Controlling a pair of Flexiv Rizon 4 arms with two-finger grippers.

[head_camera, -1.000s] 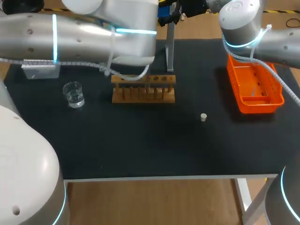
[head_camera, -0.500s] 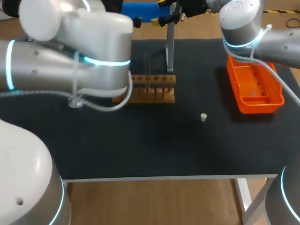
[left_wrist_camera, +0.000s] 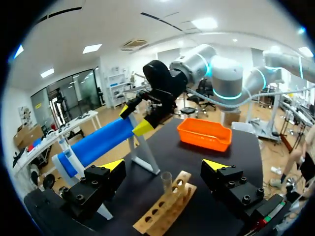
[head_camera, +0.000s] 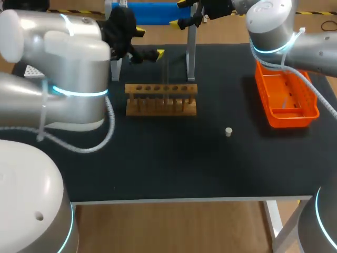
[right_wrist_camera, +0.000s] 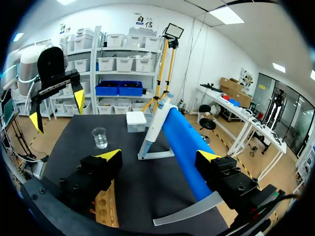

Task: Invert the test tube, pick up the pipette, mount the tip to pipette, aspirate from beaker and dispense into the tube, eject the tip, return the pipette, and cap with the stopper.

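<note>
Wooden rack (head_camera: pixel 161 99) was seen upper middle of the frame, a test tube (left_wrist_camera: pixel 166 180) upright in it; left gripper (head_camera: pixel 149 43) and right gripper (head_camera: pixel 184 13) were held spread apart.

Your right pincer (right_wrist_camera: pixel 158 160) stands with its two yellow-tipped fingers spread wide and grips nothing. Bare black desk (right_wrist_camera: pixel 138 187) shows between them. Ahead of it a white pipette (right_wrist_camera: pixel 156 120) leans on a grey stand (right_wrist_camera: pixel 156 153), and a long blue cylinder (right_wrist_camera: pixel 184 147) runs from there back past one finger. Beyond the pipette sits a white box (right_wrist_camera: pixel 136 119), with a glass beaker (right_wrist_camera: pixel 100 137) of clear liquid near it. The end of a wooden rack (right_wrist_camera: pixel 106 209) lies just under the other finger. Higher than the beaker hangs the left pincer (right_wrist_camera: pixel 57 110), its yellow tips apart.
</note>
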